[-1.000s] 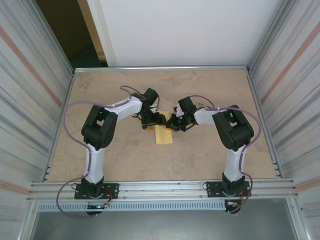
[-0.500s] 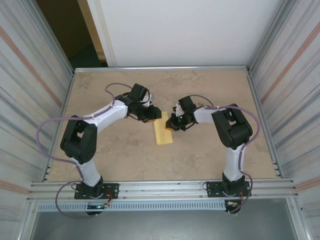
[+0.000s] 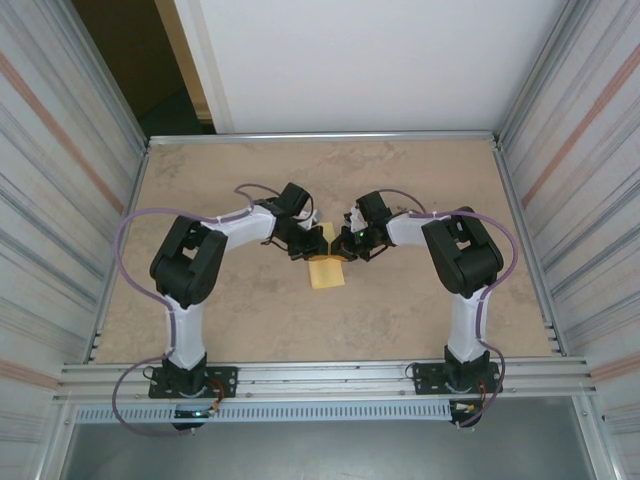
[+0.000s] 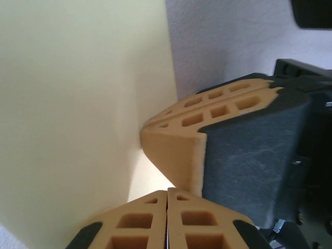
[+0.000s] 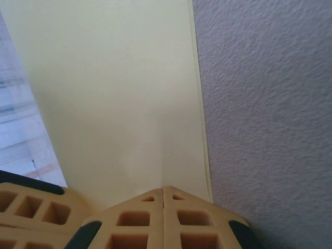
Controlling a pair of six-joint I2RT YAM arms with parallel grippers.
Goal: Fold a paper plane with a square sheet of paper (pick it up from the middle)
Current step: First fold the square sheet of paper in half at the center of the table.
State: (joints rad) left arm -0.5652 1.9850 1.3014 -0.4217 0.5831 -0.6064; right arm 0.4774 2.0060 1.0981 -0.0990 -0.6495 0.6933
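Pinching paper sheet [image 3: 327,272] at middle — L tool [image 4: 167,193], R tool [image 5: 164,190] both clenched on it.

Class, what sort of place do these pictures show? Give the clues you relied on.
Probably a robot lab test cell: a left arm and right arm bolted to a rail at a table's edge, ribbed metal panels walling it in, and yellow paper between them.

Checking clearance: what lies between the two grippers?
The middle of the sheet of paper; in the top view the left gripper and right gripper nearly meet over it.
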